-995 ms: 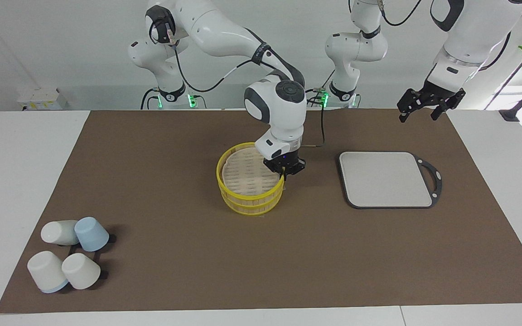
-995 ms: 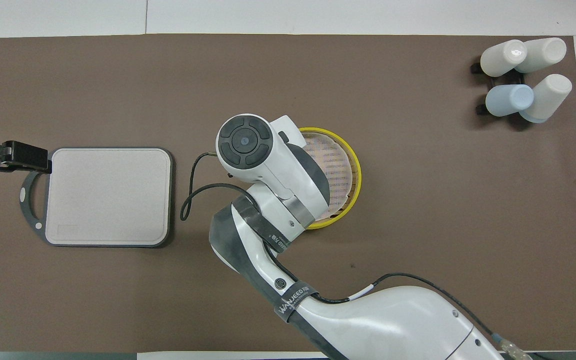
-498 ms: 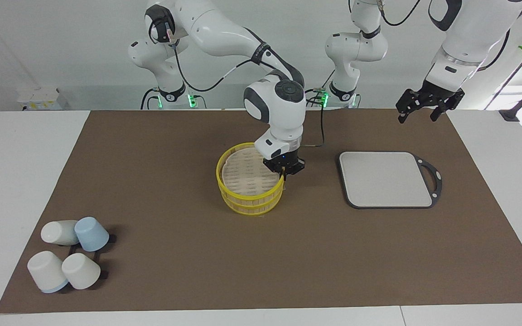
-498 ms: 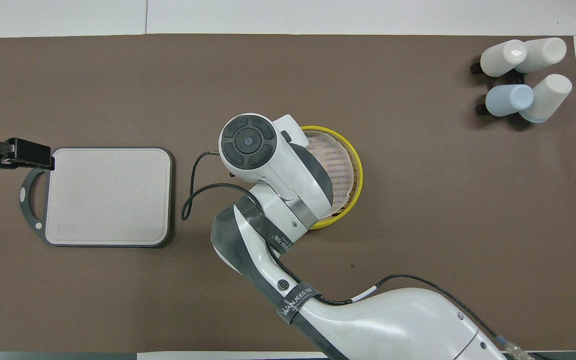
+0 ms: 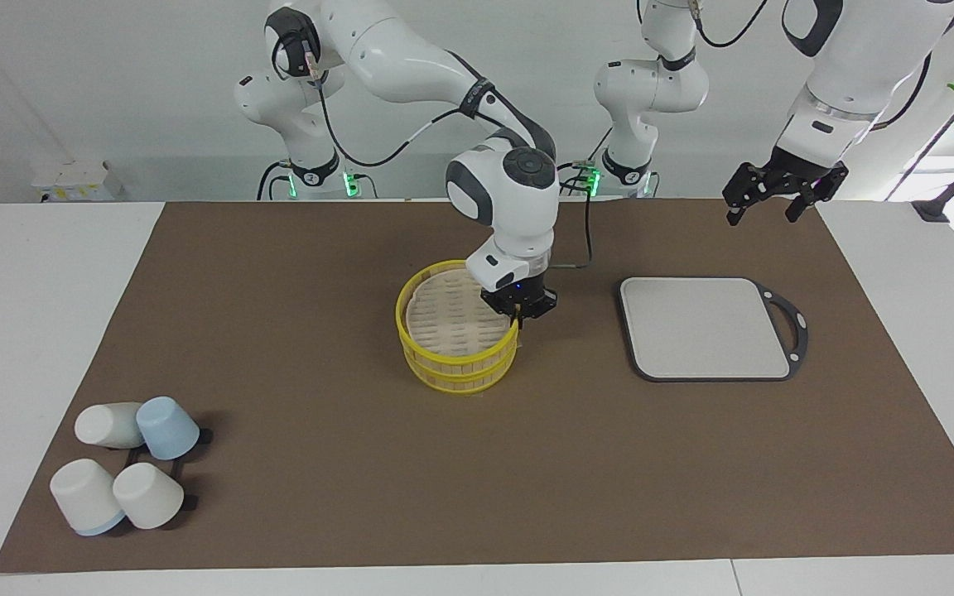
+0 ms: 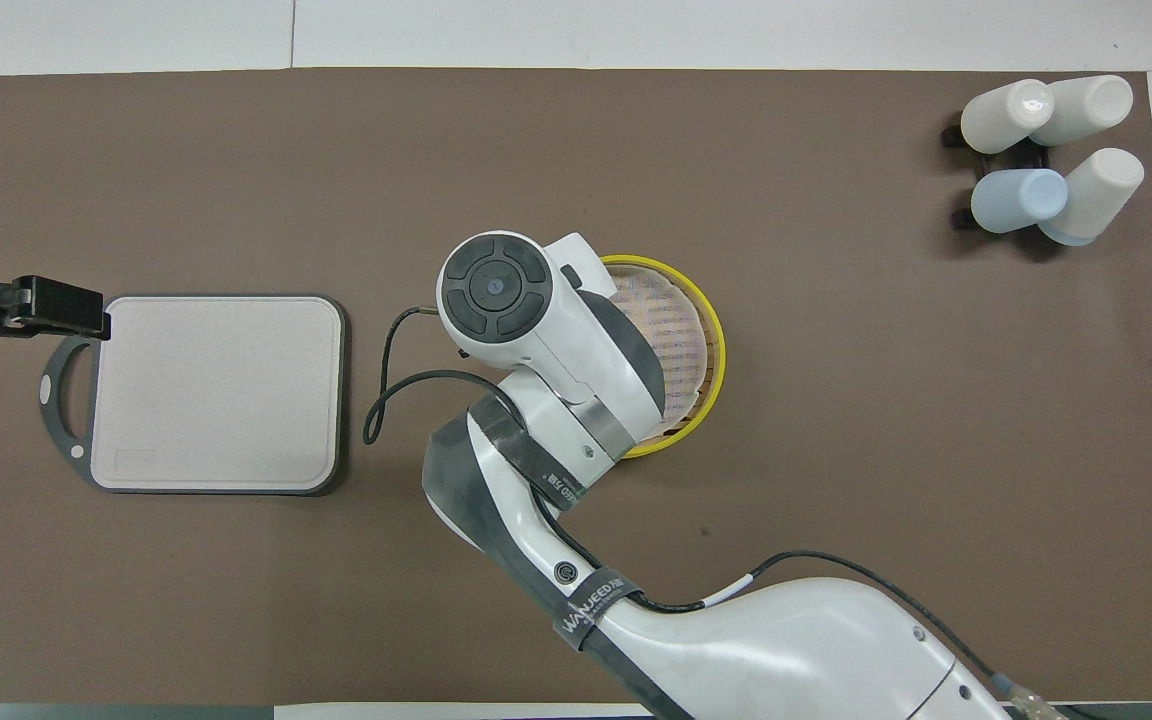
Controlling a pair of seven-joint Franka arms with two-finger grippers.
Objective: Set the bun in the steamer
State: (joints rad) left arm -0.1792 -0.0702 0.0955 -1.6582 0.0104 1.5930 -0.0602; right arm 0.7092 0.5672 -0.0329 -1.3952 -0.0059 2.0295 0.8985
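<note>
Right pincer [image 5: 518,315] clenched on steamer [image 5: 456,337] rim at the board-side edge; no bun visible. Left pincer [image 5: 778,195] released, waits.

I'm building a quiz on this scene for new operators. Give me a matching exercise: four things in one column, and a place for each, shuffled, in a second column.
Things:
1. right gripper
2. left gripper
3. grey board
4. cups

Places:
A. lying flat toward the left arm's end of the table
B. clustered at the right arm's end, farther from the robots than the steamer
C. at the steamer's yellow rim
D. raised in the air by the mat's edge, waiting

Pairs: 1-C, 2-D, 3-A, 4-B
</note>
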